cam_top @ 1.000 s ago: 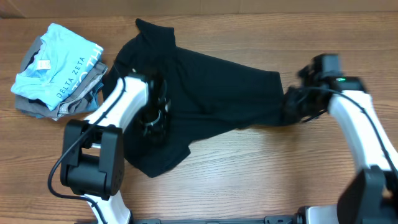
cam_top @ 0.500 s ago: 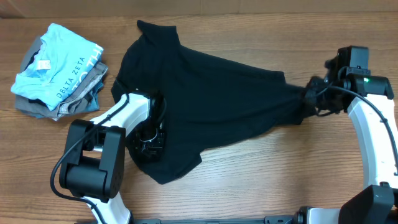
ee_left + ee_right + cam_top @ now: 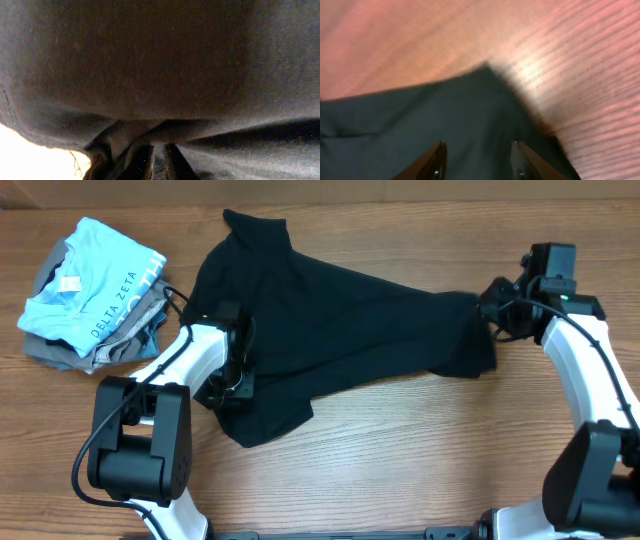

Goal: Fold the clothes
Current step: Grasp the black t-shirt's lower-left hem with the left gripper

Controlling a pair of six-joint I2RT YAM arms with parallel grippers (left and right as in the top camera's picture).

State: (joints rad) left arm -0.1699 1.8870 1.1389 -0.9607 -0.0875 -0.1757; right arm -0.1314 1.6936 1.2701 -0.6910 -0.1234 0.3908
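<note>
The clothes, a plain black T-shirt, lie stretched across the middle of the wooden table, with one bunched flap hanging toward the front left. My left gripper sits at that front-left part, shut on a pinch of the black fabric. In the left wrist view the cloth fills the frame and the jaws stand close together with fabric between them. My right gripper hovers at the shirt's right end. Its fingers stand apart over the dark fabric, and the gripper holds nothing.
A stack of folded garments sits at the far left, a light blue one printed "DELTA ZETA" on top of grey ones. Bare wooden tabletop runs along the front and right. The table's back edge passes just behind the shirt's collar.
My right gripper has opened and let go of the shirt's right end. The left gripper has shifted a little back and left with its pinch of fabric.
</note>
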